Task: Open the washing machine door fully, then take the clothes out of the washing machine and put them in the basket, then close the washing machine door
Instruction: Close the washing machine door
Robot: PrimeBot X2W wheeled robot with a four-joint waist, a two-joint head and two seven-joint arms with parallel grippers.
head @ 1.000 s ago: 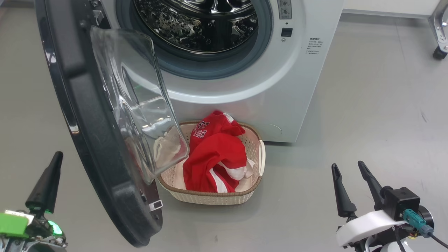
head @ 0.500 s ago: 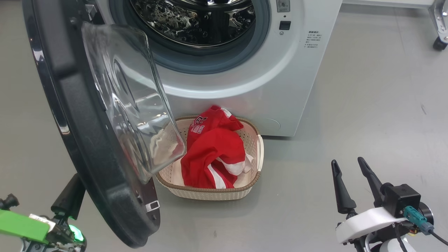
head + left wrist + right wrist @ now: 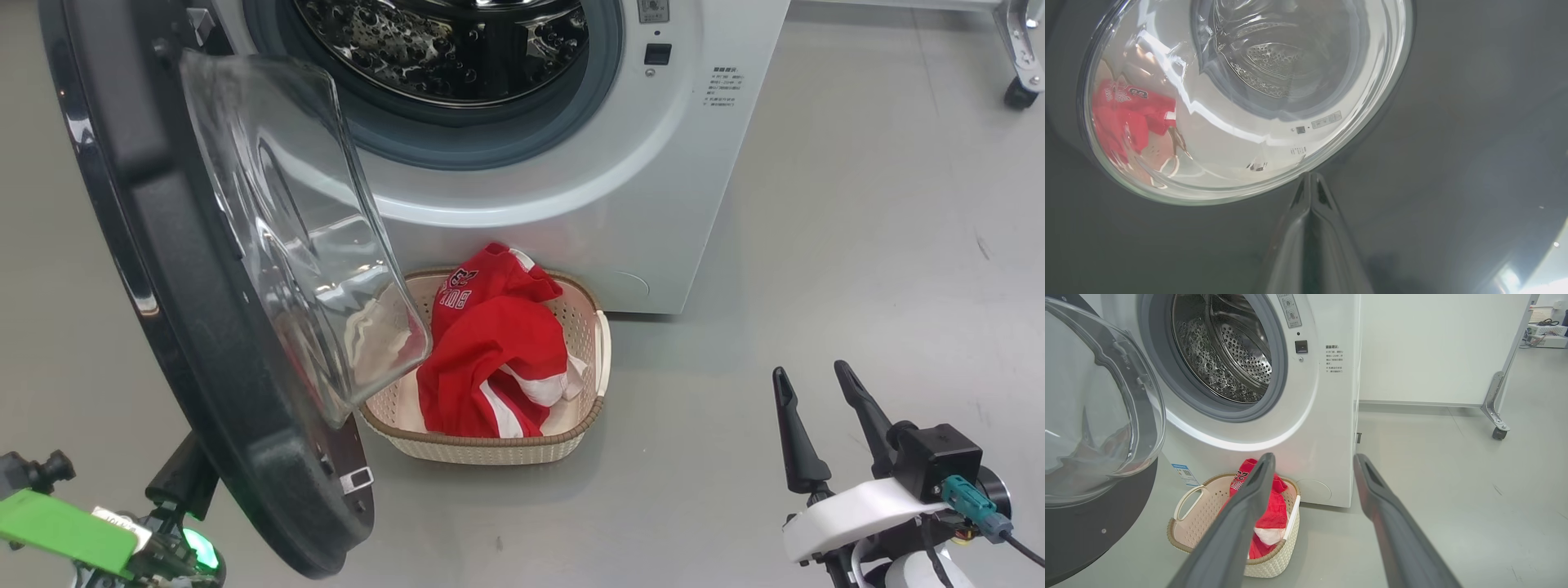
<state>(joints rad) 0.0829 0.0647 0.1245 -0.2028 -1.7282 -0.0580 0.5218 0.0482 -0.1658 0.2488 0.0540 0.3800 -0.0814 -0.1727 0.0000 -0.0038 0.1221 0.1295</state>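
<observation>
The washing machine door [image 3: 204, 367] hides most of the closed left gripper [image 3: 1309, 179]; right gripper [image 3: 810, 372] gapes empty.

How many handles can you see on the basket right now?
2. One handle is on the basket's side nearer the washing machine door; the other handle is on the opposite side, beside the clothes.

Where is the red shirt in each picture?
Head view: lower middle, the bright red jersey clothes lie in the cream perforated plastic basket.
Left wrist view: far left, clothes seen through the round black-ringed washing machine door's clear glass bowl.
Right wrist view: low, left of middle, clothes in the basket.
Shared landmark: that glass bowl, left side in both other views.
</observation>
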